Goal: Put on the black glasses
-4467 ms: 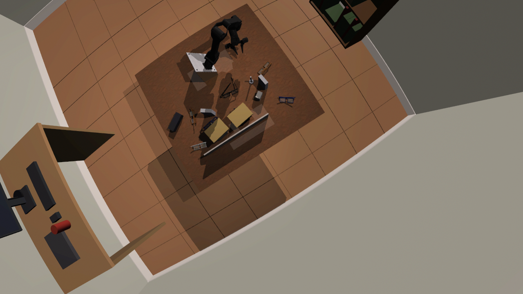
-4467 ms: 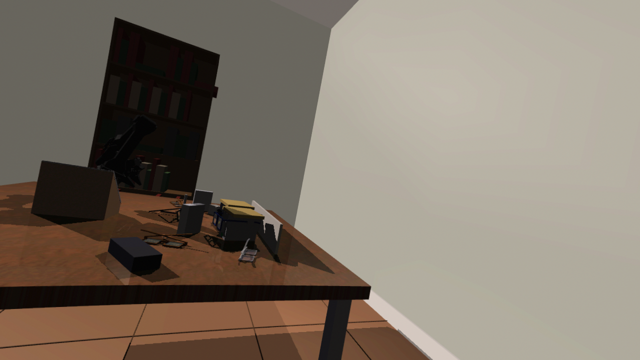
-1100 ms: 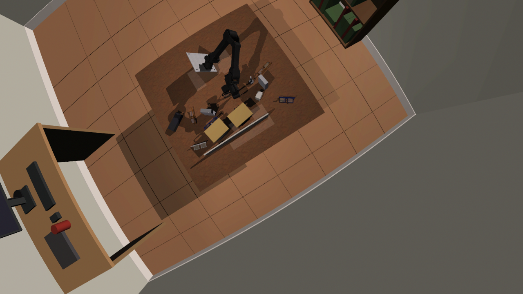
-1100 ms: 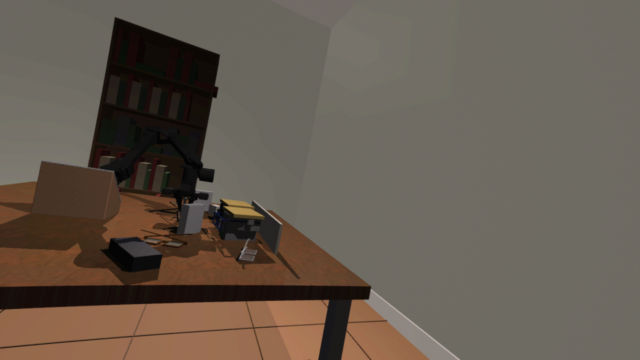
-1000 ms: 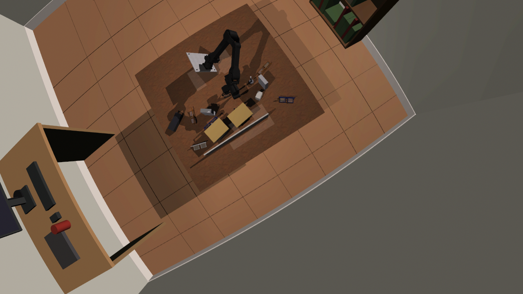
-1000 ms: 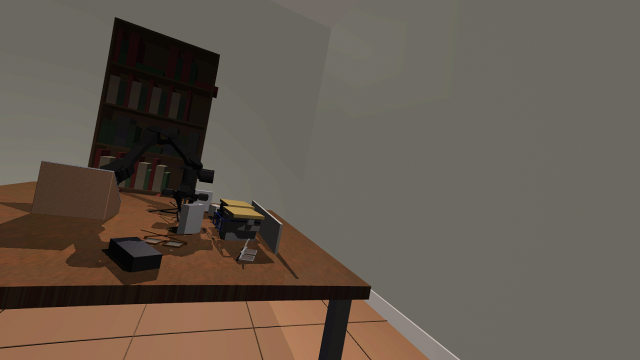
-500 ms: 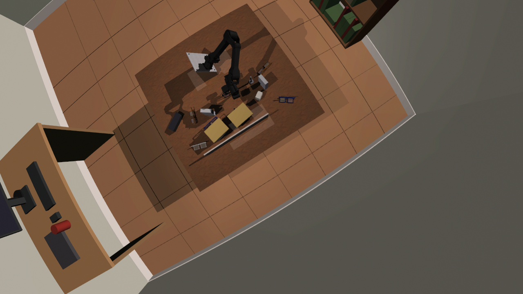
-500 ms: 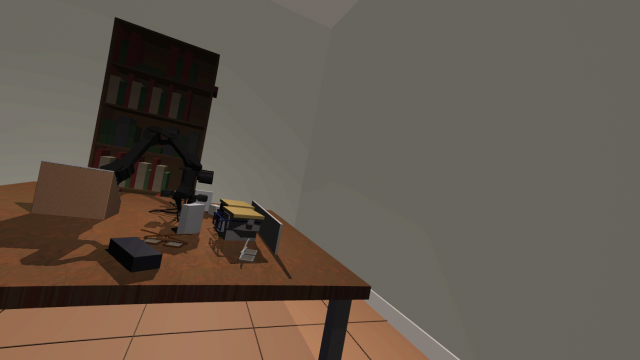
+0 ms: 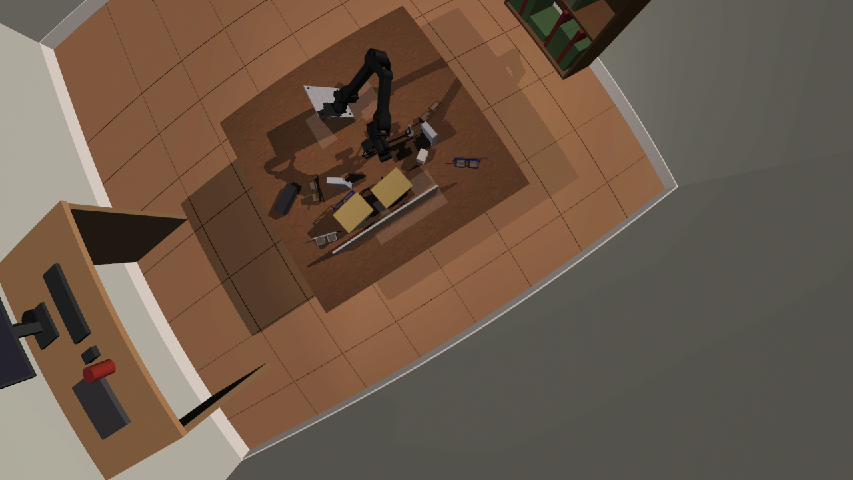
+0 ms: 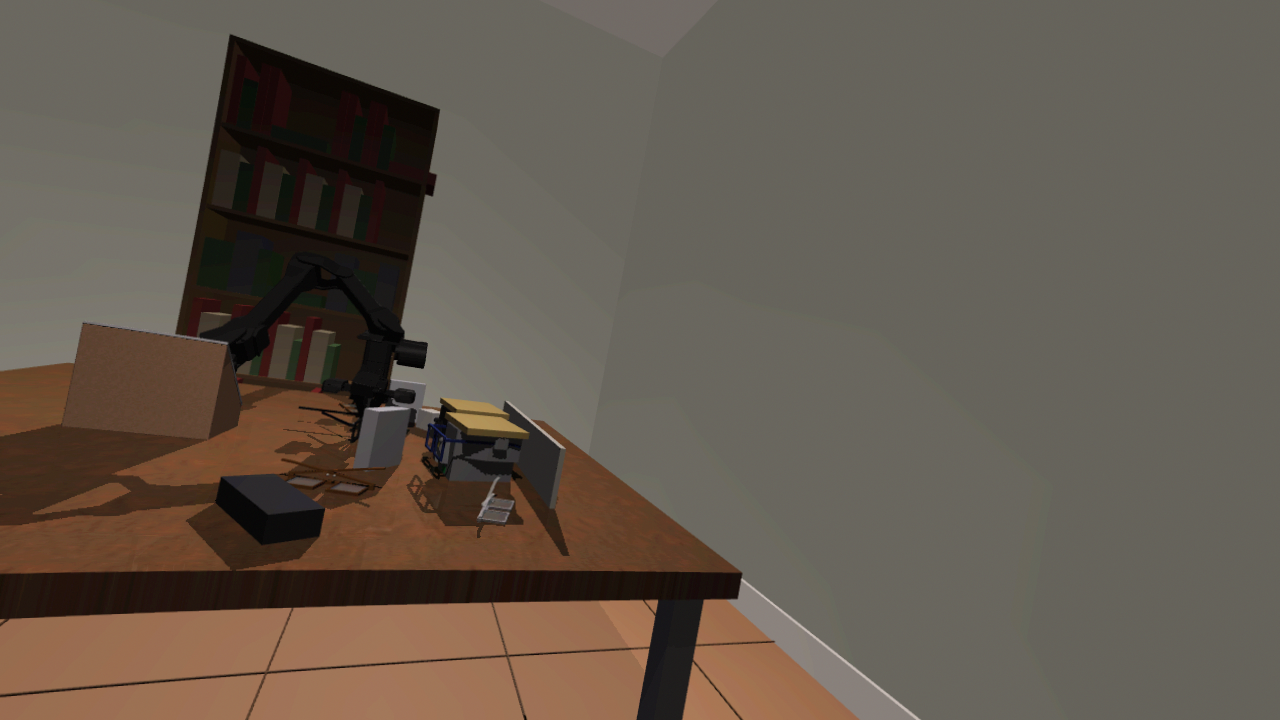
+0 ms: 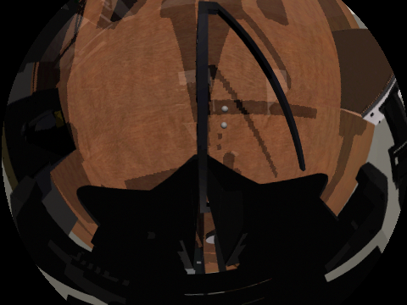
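The black glasses (image 11: 203, 85) (image 9: 368, 152) stand edge-on in the wrist view, one curved temple reaching right. My gripper (image 11: 200, 159) (image 10: 357, 429) is shut on their front frame, low over the table. Two display heads stand side by side under flat yellow tops; the nearer head (image 10: 474, 462) shows its grey side in the exterior view. Blue glasses (image 10: 435, 443) are at its front. The farther head is mostly hidden. I cannot tell which head bears the yellow tag. The gripper is on the arm's side of the heads.
A white upright block (image 9: 338, 181) (image 10: 382, 437) stands between gripper and nearer head. A thin panel (image 9: 384, 219) (image 10: 537, 456) stands behind the heads. Brown glasses (image 10: 349, 488), a black box (image 9: 287, 199) (image 10: 270, 508) and silver glasses (image 9: 324, 239) lie near. More blue glasses (image 9: 466, 163) lie right.
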